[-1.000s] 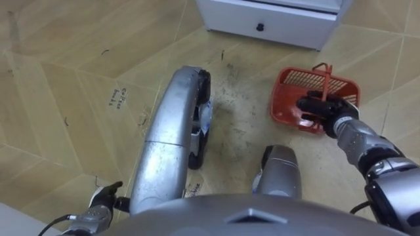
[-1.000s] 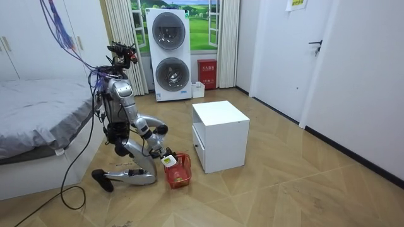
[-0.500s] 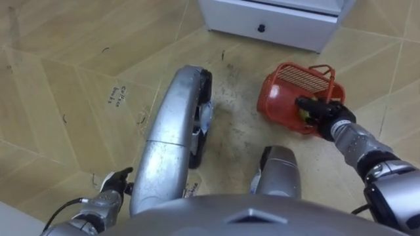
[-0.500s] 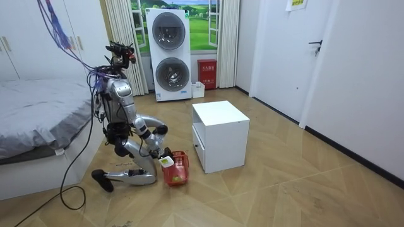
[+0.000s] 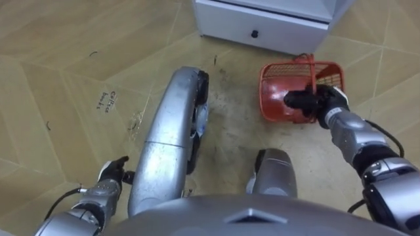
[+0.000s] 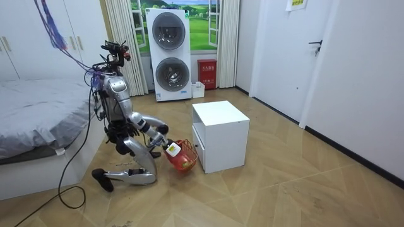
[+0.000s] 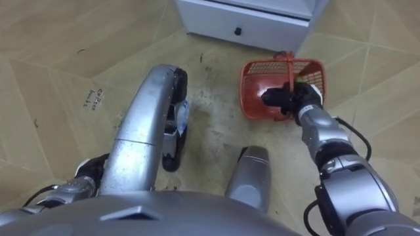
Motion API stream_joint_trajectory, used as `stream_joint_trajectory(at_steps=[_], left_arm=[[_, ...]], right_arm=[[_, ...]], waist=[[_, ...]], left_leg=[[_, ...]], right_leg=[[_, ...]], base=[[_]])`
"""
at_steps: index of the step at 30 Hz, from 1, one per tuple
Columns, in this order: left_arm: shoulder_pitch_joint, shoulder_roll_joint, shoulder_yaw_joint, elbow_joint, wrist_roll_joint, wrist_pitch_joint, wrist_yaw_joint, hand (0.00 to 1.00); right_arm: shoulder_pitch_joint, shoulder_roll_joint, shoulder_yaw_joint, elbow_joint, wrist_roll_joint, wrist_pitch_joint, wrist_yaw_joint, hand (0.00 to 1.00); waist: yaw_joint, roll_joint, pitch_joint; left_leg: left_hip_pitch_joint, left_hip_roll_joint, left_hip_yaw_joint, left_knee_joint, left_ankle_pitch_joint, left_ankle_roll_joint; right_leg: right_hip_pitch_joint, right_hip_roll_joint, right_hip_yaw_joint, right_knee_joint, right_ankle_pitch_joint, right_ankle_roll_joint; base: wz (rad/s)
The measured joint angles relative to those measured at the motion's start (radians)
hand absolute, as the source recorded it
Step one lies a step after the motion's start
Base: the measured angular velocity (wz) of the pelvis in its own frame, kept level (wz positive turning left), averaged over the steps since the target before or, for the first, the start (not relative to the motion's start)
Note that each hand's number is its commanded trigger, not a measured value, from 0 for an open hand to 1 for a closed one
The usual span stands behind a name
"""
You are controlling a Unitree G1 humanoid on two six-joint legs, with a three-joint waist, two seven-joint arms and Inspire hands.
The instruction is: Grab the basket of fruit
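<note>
**Basket tips up off the floor**

A second ago the red fruit basket (image 5: 274,98) sat flat on the wood floor (image 5: 65,72) with its mouth facing up. Now it is tipped to one side, its open mouth turned up toward the robot's head. In the room view the basket (image 6: 182,157) hangs just beside the cabinet's (image 6: 221,135) front, and looks clear of the floor or barely touching it.

The right hand (image 5: 323,101) has come down to the basket, its fingers clamped on the handle. The left hand (image 5: 110,178) is low by the kneeling robot's side, its fingers loosely apart and holding nothing.

The grasp seems to have taken and the lift has begun. Held by the handle, the basket swings over, so anything inside could spill unless it is levelled.
</note>
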Motion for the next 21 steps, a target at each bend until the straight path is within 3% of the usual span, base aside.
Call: stream_joint_trajectory(at_steps=[3,5,8,11,14,15,16,17,18,19,21], left_arm=[[-0.014,0.000,0.016,-0.014,0.042,0.002,0.003,0.00],[-0.033,0.000,0.025,-0.015,0.058,0.002,0.004,0.00],[-0.060,0.004,0.072,-0.018,0.062,-0.003,0.019,0.00],[-0.088,0.006,0.094,-0.014,0.059,-0.005,0.017,0.00],[-0.073,0.014,0.141,-0.015,0.058,-0.004,0.017,0.00],[-0.051,0.021,0.156,-0.017,0.059,-0.005,0.014,0.00],[-0.022,0.029,0.160,-0.010,0.071,-0.005,0.010,0.00],[-0.023,0.030,0.158,-0.007,0.088,-0.003,0.005,0.00],[-0.041,0.020,0.153,-0.033,0.097,-0.004,-0.009,0.00],[-0.025,0.028,0.162,-0.059,0.097,0.000,-0.010,0.00],[-0.021,0.038,0.193,-0.082,0.097,0.004,-0.003,0.00]], right_arm=[[0.000,0.023,-0.001,-0.088,-0.119,0.010,-0.014,1.00],[0.002,0.032,-0.001,-0.126,-0.159,0.011,-0.021,1.00],[0.005,0.042,0.000,-0.194,-0.205,0.014,-0.024,1.00],[-0.005,0.043,0.001,-0.233,-0.229,0.016,-0.024,1.00],[-0.012,0.046,0.025,-0.264,-0.266,0.017,-0.023,1.00],[-0.012,0.049,0.049,-0.267,-0.276,0.018,-0.019,1.00],[0.006,0.055,0.057,-0.273,-0.277,0.021,-0.019,1.00],[0.030,0.041,0.049,-0.292,-0.276,0.021,-0.021,1.00],[0.077,-0.010,0.027,-0.349,-0.275,0.021,-0.020,1.00],[0.080,-0.024,0.003,-0.380,-0.288,0.043,-0.012,1.00],[0.094,-0.015,-0.001,-0.441,-0.330,0.044,0.000,1.00]], waist=[[-0.044,-0.004,-0.0029],[-0.054,-0.003,-0.0035],[-0.062,-0.006,-0.0097],[-0.063,-0.005,-0.0130],[-0.058,-0.005,-0.0138],[-0.049,-0.005,-0.0125],[-0.040,-0.001,-0.0044],[-0.047,-0.012,-0.0049],[-0.066,-0.017,-0.0229],[-0.035,-0.017,-0.0334],[0.000,-0.016,-0.0336]], left_leg=[[0.001,-0.022,-0.013,0.004,-0.005,0.005],[0.006,-0.037,-0.030,0.021,-0.005,0.007],[0.014,-0.031,-0.042,0.040,-0.005,0.017],[0.054,-0.010,-0.046,-0.016,0.001,0.029],[0.135,0.028,-0.051,-0.116,0.028,0.071],[0.158,0.059,-0.052,-0.111,0.098,0.097],[0.150,0.048,-0.023,-0.106,0.164,0.125],[0.148,0.014,0.028,-0.188,0.138,0.131],[0.141,-0.030,0.148,-0.420,0.150,0.207],[0.153,-0.008,0.154,-0.442,0.147,0.225],[0.209,0.022,0.149,-0.551,0.155,0.225]], right_leg=[[0.019,0.003,-0.007,-0.020,-0.001,-0.002],[0.044,0.012,-0.007,-0.036,-0.003,-0.003],[0.054,0.037,0.011,-0.081,-0.016,0.011],[0.055,0.094,0.047,-0.197,-0.022,0.020],[0.071,0.130,0.084,-0.387,-0.022,0.020],[0.108,0.150,0.098,-0.482,-0.021,0.021],[0.186,0.154,0.100,-0.579,-0.021,0.022],[0.222,0.136,0.097,-0.621,-0.022,0.023],[0.264,0.132,0.085,-0.692,-0.022,0.025],[0.261,0.128,0.077,-0.752,-0.008,0.044],[0.246,0.120,0.072,-0.889,0.013,0.056]], base=[[0.05],[-0.09],[-0.23],[-0.31],[-0.71],[-0.82],[-0.45],[0.52],[0.71],[0.37],[-0.66]])
